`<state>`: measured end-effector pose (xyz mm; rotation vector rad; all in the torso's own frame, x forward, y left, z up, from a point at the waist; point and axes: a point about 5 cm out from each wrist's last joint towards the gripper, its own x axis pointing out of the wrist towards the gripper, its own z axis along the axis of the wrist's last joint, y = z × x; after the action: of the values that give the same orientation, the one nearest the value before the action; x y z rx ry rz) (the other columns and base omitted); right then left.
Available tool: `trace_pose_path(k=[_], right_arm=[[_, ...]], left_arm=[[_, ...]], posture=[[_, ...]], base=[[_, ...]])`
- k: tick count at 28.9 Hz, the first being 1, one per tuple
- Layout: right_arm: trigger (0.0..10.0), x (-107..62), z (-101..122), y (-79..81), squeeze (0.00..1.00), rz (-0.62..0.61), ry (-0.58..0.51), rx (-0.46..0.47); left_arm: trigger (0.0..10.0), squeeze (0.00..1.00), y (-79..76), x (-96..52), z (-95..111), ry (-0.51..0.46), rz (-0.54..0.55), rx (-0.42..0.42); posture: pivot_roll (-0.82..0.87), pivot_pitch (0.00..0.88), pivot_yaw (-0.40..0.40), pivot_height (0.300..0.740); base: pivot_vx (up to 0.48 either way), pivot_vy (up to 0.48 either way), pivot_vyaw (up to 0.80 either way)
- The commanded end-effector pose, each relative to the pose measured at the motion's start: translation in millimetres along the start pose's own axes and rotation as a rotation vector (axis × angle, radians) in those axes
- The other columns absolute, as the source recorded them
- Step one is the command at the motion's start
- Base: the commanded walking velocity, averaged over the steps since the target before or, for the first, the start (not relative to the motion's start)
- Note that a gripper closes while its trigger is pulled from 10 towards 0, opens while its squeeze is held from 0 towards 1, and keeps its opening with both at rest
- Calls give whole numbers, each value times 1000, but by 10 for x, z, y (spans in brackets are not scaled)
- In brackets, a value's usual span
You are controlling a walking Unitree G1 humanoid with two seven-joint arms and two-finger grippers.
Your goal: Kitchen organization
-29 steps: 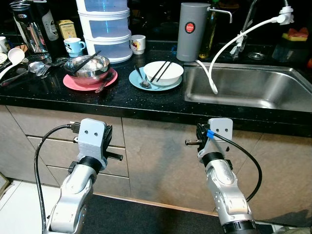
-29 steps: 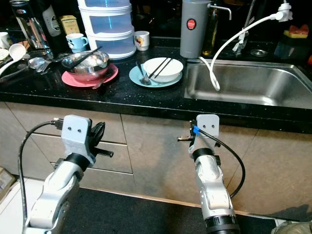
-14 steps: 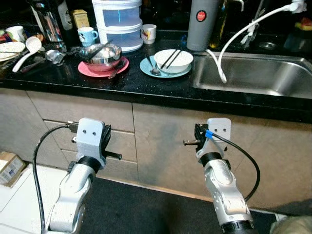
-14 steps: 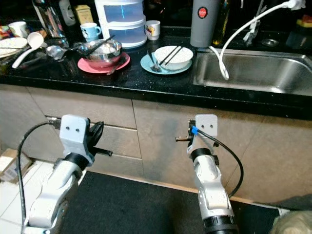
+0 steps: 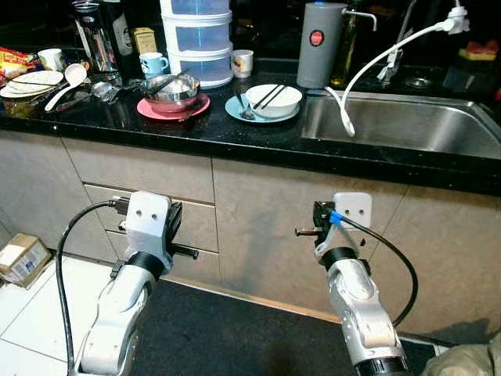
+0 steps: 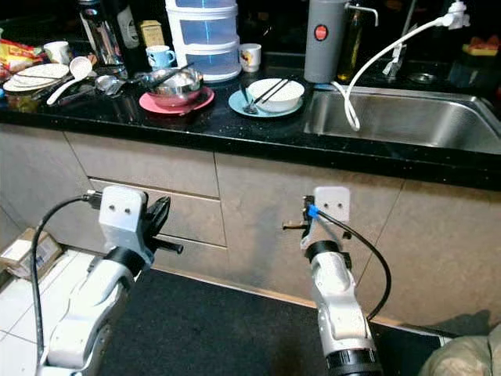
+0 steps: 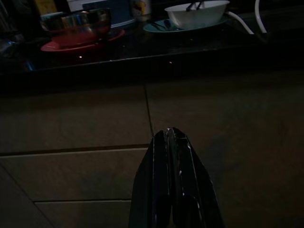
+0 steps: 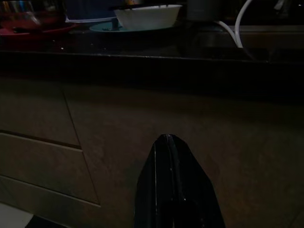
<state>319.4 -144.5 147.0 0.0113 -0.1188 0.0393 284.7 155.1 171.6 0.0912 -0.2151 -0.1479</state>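
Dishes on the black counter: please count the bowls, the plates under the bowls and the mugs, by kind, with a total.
Bowls: 2 (steel bowl, white bowl)
Plates under bowls: 2 (pink plate, blue plate)
Mugs: 3 (blue mug, white mug, far-left mug)
Total: 7

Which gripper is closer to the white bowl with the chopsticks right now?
Right. The right gripper hangs below the counter edge, nearly under the white bowl. The left gripper is also low by the drawers, further to the robot's left, under the pink plate.
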Motion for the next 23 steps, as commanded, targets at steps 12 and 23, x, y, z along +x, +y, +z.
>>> trace_pose_path(k=[12, 23], right_arm=[[10000, -33, -279, 77, 0, 47, 165, -90], [10000, -30, -326, 31, 0, 28, 172, -84]], left_arm=[[10000, 0, 94, -38, -124, 62, 30, 38], [10000, 0, 209, -76, -233, 108, 135, 11]], posture=[[5, 65, -6, 740], [3, 87, -2, 740]], base=[[0, 0, 0], [0, 0, 0]])
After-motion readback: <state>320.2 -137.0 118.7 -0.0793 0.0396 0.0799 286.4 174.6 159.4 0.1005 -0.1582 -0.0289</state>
